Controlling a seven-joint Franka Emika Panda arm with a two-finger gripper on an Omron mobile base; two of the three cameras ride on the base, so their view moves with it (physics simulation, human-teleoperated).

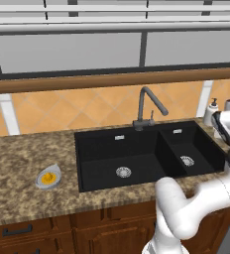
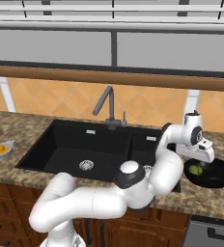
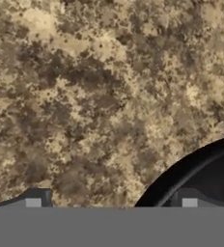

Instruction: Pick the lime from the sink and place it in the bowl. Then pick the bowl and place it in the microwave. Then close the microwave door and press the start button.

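I see the lime (image 2: 196, 170) lying in the bowl (image 2: 219, 177) on the bench (image 3: 94, 96); jaws spread wide above, holding nothing.

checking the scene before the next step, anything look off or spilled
Nothing stands out. The lime sits in the black bowl on the counter right of the sink, nothing spilled; the open gripper is above it.

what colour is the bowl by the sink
Black, with the lime inside the bowl; clearest in the right base view.
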